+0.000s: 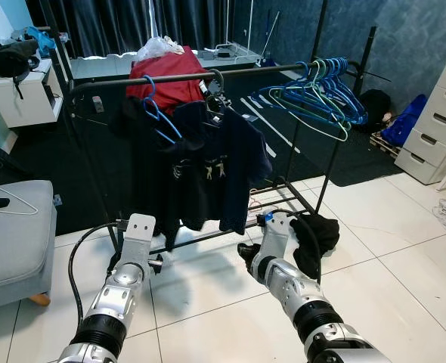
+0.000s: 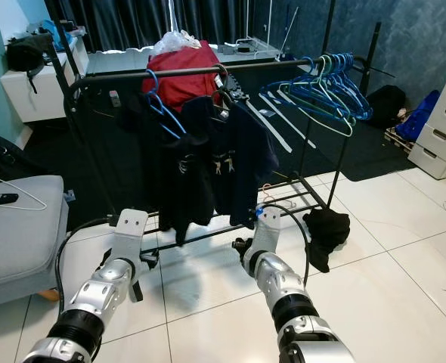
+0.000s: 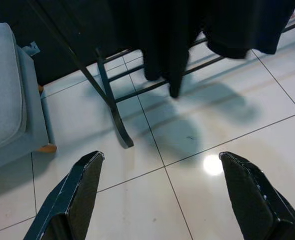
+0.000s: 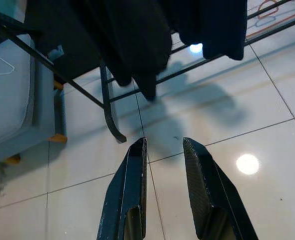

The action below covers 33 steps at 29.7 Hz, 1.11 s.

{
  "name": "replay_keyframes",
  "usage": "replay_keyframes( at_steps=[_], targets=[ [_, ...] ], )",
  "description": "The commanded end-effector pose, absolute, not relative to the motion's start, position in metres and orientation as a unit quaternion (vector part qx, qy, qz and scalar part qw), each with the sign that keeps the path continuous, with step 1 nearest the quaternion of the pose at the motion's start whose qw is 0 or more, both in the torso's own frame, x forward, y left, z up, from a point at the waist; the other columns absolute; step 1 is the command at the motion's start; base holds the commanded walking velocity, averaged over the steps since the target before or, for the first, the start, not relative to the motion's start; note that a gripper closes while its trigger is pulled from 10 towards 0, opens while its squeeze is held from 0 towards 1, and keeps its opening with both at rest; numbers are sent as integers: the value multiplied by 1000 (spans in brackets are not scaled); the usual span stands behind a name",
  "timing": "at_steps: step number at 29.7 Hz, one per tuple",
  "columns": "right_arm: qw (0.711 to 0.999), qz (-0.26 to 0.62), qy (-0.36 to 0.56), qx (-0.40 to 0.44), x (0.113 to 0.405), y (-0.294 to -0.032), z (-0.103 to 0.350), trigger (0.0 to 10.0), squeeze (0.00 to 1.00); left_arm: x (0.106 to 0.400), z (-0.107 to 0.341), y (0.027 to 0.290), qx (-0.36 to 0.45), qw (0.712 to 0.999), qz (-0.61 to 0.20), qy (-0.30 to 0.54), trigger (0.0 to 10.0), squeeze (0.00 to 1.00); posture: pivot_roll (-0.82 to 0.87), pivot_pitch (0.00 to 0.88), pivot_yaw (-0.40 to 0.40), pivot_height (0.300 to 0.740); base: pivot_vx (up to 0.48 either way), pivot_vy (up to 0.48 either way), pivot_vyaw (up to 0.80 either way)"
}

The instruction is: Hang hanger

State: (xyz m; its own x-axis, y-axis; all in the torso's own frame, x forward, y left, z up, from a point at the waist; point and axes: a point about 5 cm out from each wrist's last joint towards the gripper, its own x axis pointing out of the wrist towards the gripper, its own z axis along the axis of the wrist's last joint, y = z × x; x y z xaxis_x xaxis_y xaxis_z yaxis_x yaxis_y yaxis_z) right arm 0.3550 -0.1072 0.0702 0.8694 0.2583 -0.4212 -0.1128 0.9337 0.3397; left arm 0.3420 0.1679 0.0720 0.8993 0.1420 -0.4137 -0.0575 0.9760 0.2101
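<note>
White tiles. Left gripper (image 3: 162, 195) spread wide, right gripper (image 4: 162, 190) narrowly parted, both empty; grasp white hanger (image 1: 11, 200) first.

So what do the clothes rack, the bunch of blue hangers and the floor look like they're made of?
Clothes rack: thin dark tubing, probably painted metal, with a dull sheen.
Blue hangers: slim, evenly coloured outlines, likely plastic or coated wire; the look leaves it open.
Floor: pale glossy tiles, probably ceramic, with grout lines and a bright light reflection.
</note>
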Motion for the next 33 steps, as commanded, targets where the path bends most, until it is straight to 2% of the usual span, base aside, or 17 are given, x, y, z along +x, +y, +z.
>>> replay_keyframes(
  at_steps=[1, 6, 10, 14, 27, 33],
  targets=[
    [953, 97, 232, 167, 354, -107, 69, 10000, 0, 342, 70, 171, 99, 968, 58, 222, 10000, 0, 21, 40, 12, 740, 0, 0, 0],
    [958, 109, 214, 155, 358, -105, 76, 10000, 0, 345, 73, 170, 99, 969, 59, 218, 10000, 0, 27, 48, 4, 740, 0, 0, 0],
    [970, 77, 196, 125, 359, -114, 79, 10000, 0, 345, 74, 173, 87, 970, 73, 214, 10000, 0, 35, 44, -2, 740, 0, 0, 0],
    [967, 101, 215, 95, 359, -108, 77, 10000, 0, 346, 76, 173, 96, 970, 74, 210, 10000, 0, 30, 43, 3, 740, 0, 0, 0],
    [962, 102, 233, 99, 356, -108, 70, 10000, 0, 345, 71, 175, 89, 970, 78, 212, 10000, 0, 25, 25, -4, 740, 0, 0, 0],
    [960, 105, 245, 85, 357, -108, 70, 10000, 0, 346, 75, 172, 94, 971, 72, 208, 10000, 0, 19, 56, -4, 740, 0, 0, 0]
  ],
)
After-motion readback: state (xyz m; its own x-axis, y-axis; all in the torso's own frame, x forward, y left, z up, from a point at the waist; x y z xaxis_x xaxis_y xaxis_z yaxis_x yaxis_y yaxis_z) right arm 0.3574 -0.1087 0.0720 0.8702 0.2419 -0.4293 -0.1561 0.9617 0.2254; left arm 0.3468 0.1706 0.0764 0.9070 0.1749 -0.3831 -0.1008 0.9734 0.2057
